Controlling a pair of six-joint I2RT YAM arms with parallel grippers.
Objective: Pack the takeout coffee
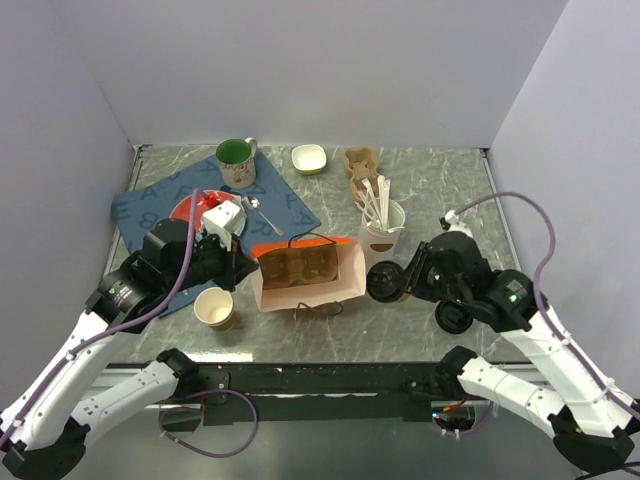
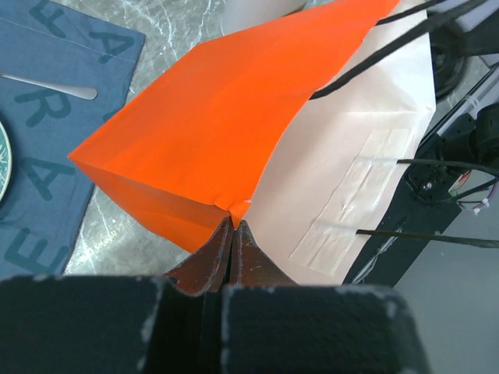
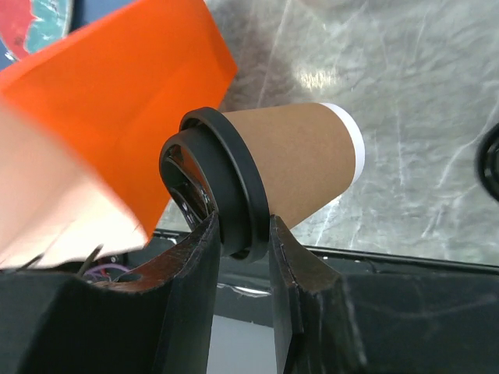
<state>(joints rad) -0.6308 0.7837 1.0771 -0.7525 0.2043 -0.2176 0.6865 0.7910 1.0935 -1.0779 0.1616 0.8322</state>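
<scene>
- left claw (image 2: pixel 232 234) is pinched shut on the bag (image 2: pixel 226 117) edge, likely to keep its mouth open.
- right claw (image 3: pixel 242 234) clamps the coffee (image 3: pixel 300 164) by its lid (image 3: pixel 226 187). the cup is tipped sideways and the bag is just beside it, so it is probably ready to go in.

The top view looks down from above and behind the near edge, covering the whole table (image 1: pixel 450 190). The left wrist view faces right, pressed close to the orange bag (image 2: pixel 226 125). The right wrist view faces left, close behind the takeout coffee (image 3: pixel 288 167). All 3 views share that bag.
</scene>
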